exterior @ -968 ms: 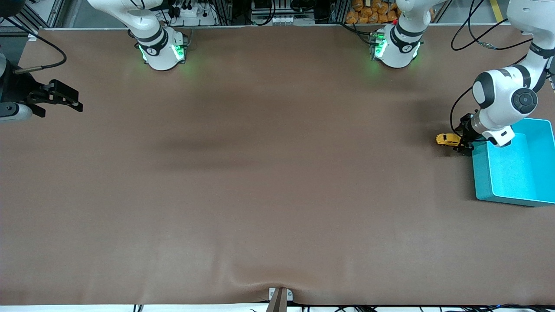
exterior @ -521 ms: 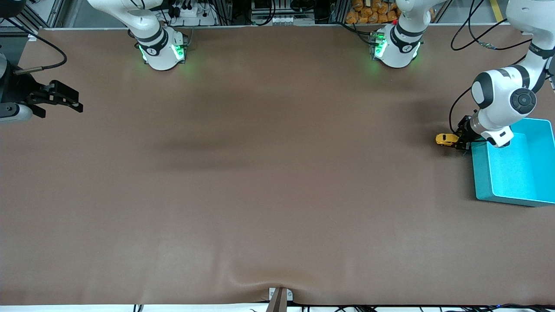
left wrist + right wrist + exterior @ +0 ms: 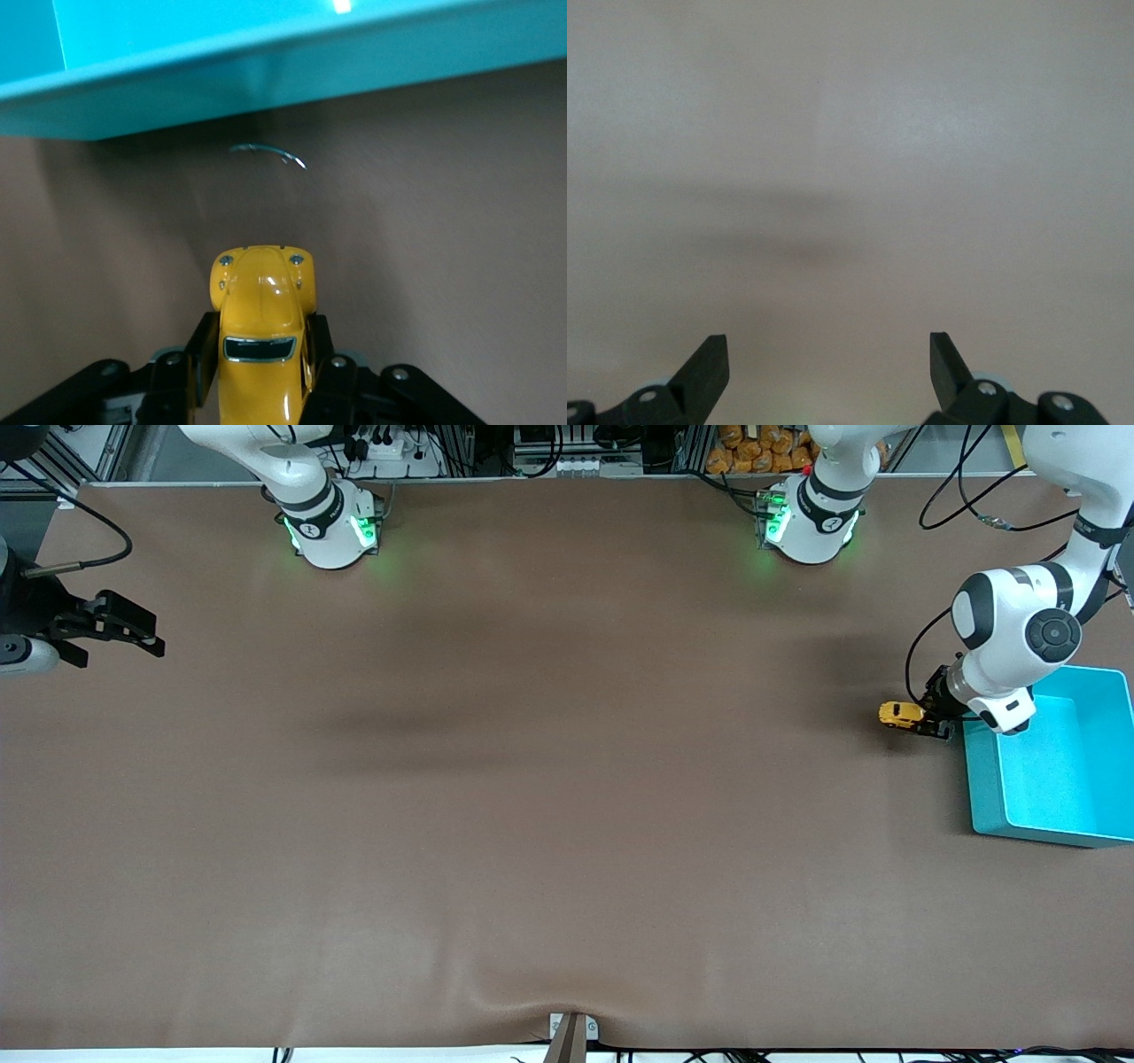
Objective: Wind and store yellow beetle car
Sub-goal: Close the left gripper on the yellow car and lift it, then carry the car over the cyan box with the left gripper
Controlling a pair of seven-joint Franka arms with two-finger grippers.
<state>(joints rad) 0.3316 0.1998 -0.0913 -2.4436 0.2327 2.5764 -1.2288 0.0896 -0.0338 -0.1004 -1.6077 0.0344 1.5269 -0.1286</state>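
Left tool (image 3: 923, 720) was clamped on the small yellow beetle toy car (image 3: 898, 715), on the brown table (image 3: 532, 797) just beside the turquoise plastic box (image 3: 1019, 828) at the left arm's end. Winding probably wanted wheels pressed down and a straight drag along its length. Its long axis ran along the table; its nose pointed at the box in the left wrist view. Right tool (image 3: 124, 627) waited, fingers spread, over the right arm's end.

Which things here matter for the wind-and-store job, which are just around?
In the job:
- car, on the table beside the box
- left gripper, shut on the car
- turquoise box, at the left arm's end

Just around:
- right gripper, open, waiting at the right arm's end
- table
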